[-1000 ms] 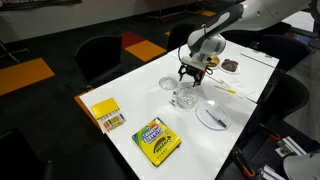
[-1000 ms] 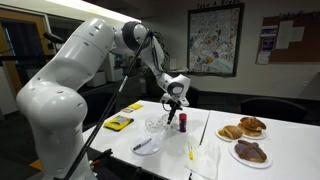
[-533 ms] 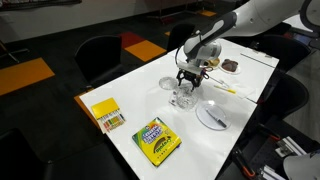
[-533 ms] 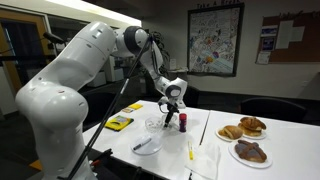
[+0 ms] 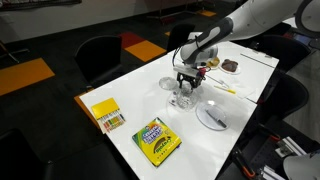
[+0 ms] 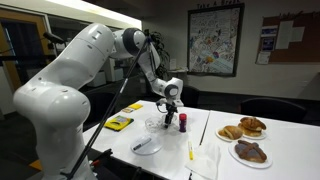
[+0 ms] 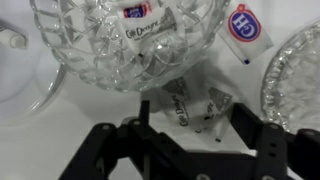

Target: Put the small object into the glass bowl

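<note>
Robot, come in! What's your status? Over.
Gripper open, empty, low by the glass bowl. Small object upright on table, not in bowl. Paper packets below gripper.

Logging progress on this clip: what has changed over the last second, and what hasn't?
The tool has come down and drifted slightly sideways, and now hangs low beside the glass bowl. In the wrist view its jaws stand apart and hold nothing; nothing was taken hold of or let go. The small object stands on the table beside the bowl as before, and the white plate has not moved.
</note>
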Controlling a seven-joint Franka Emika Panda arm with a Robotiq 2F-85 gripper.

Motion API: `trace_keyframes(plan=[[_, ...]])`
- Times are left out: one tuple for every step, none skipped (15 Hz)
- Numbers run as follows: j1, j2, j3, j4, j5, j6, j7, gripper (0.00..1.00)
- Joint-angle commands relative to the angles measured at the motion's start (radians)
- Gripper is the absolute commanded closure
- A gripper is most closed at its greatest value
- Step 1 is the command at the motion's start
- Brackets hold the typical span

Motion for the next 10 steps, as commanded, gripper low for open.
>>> trace_keyframes(plan=[[0.026, 0.031, -0.027, 0.02, -0.056, 0.026, 0.067, 0.48], [0.03, 0.032, -0.029, 0.022, -0.068, 0.029, 0.081, 0.55], [0.032, 0.034, -0.03, 0.024, -0.079, 0.032, 0.094, 0.62], [0.035, 0.036, -0.031, 0.025, -0.089, 0.034, 0.106, 0.69], [0.036, 0.038, -0.031, 0.026, -0.097, 0.037, 0.115, 0.76], [0.037, 0.039, -0.03, 0.027, -0.105, 0.04, 0.125, 0.82], [0.038, 0.04, -0.029, 0.028, -0.112, 0.042, 0.133, 0.9], [0.038, 0.041, -0.029, 0.028, -0.119, 0.044, 0.141, 0.96], [0.038, 0.04, -0.029, 0.027, -0.127, 0.04, 0.15, 0.99], [0.038, 0.04, -0.029, 0.027, -0.133, 0.04, 0.157, 1.0]])
